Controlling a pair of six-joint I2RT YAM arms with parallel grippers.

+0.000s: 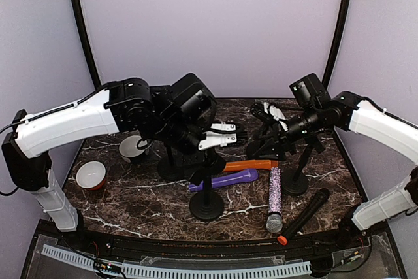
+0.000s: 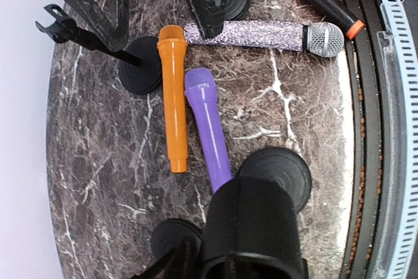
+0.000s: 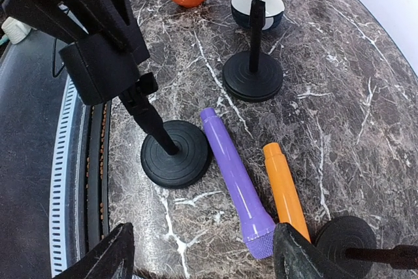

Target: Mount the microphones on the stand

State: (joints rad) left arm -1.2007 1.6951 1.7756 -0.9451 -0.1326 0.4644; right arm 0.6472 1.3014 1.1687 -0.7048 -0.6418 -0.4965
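Four microphones lie on the marble table: orange (image 1: 251,165), purple (image 1: 225,180), glittery lilac with a silver mesh head (image 1: 275,197), and black with an orange end (image 1: 304,215). Orange (image 2: 173,96) and purple (image 2: 208,125) lie side by side. My left gripper (image 1: 219,136) sits at the top of a black stand (image 1: 206,204) and looks shut on its clip (image 2: 251,227). My right gripper (image 3: 202,230) is open and empty. It hovers high over the purple microphone's head (image 3: 258,230), with the orange one (image 3: 285,191) just beside it.
Other black round-based stands stand around: one at the back (image 3: 253,76), one on the right (image 1: 295,184), one behind the held stand (image 1: 171,168). A white-and-red bowl (image 1: 91,175) and a second bowl (image 1: 132,147) sit at the left. The table's front rail (image 1: 196,269) runs along the near edge.
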